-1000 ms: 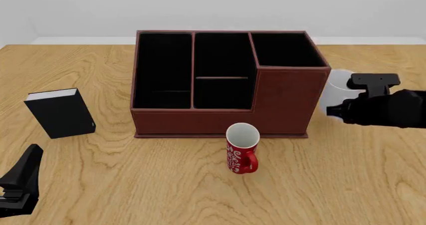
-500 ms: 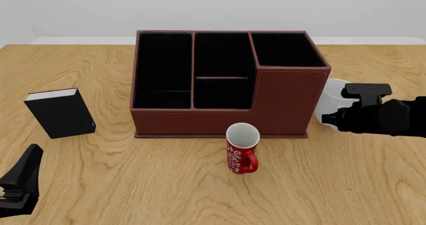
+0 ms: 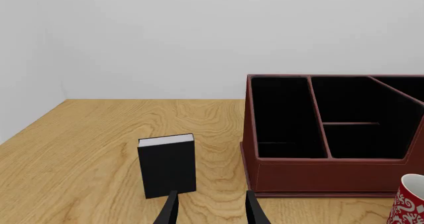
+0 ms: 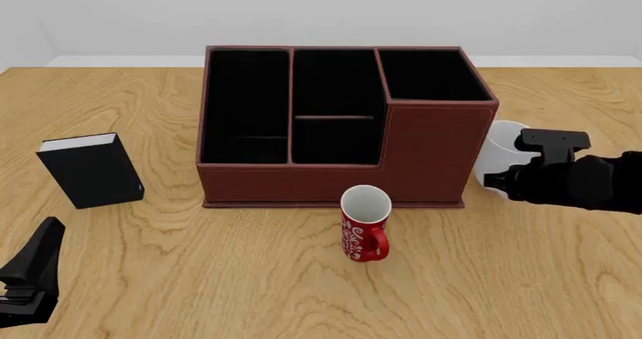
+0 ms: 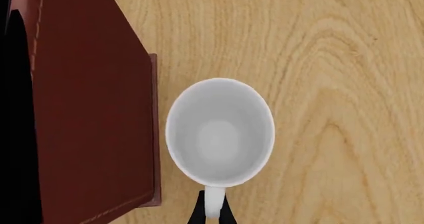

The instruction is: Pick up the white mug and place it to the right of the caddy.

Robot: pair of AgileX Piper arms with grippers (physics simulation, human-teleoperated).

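Observation:
The white mug [image 4: 498, 145] stands upright just right of the dark red-brown caddy [image 4: 341, 121], partly hidden by my right arm. In the right wrist view the mug [image 5: 220, 132] is seen from above, its rim close beside the caddy's side wall [image 5: 86, 110]. My right gripper [image 4: 504, 176] is shut on the mug's handle, which sits between the fingertips [image 5: 212, 215]. I cannot tell whether the mug's base touches the table. My left gripper [image 4: 30, 275] rests at the near left, and in the left wrist view [image 3: 210, 211] it is open and empty.
A red mug with white lettering [image 4: 365, 226] stands in front of the caddy, also in the left wrist view [image 3: 407, 201]. A black book [image 4: 92, 170] stands upright left of the caddy, ahead of my left gripper [image 3: 167, 165].
My right gripper has moved down and slightly left with the white mug, bringing it lower beside the caddy's right wall. The left arm has not moved.

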